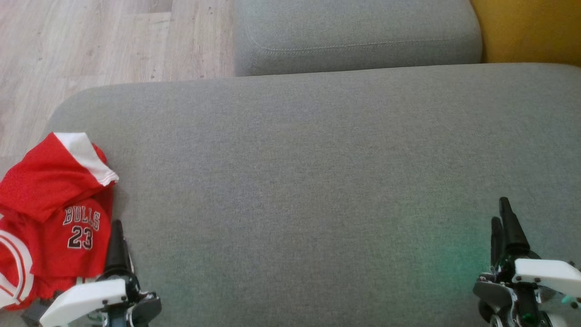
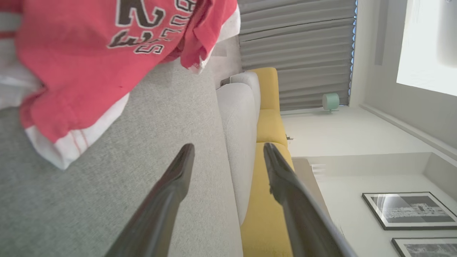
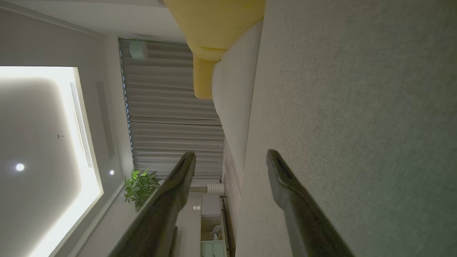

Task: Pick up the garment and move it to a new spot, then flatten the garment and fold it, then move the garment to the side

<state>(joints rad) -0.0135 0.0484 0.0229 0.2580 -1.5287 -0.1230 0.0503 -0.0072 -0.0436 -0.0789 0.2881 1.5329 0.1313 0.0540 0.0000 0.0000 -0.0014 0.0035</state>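
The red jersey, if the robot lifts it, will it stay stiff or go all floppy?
Probably floppy: the jersey lies crumpled in soft folds, so it would likely droop from wherever it is pinched. It looks like thin cloth, so likely light. Pushing it over the cushion may just bunch it up more.

The garment (image 1: 50, 195) was a red jersey with white trim, lettered "BULLS 23". It lay crumpled, one white-edged part folded over the rest, at the left edge of the grey cushion (image 1: 295, 181).
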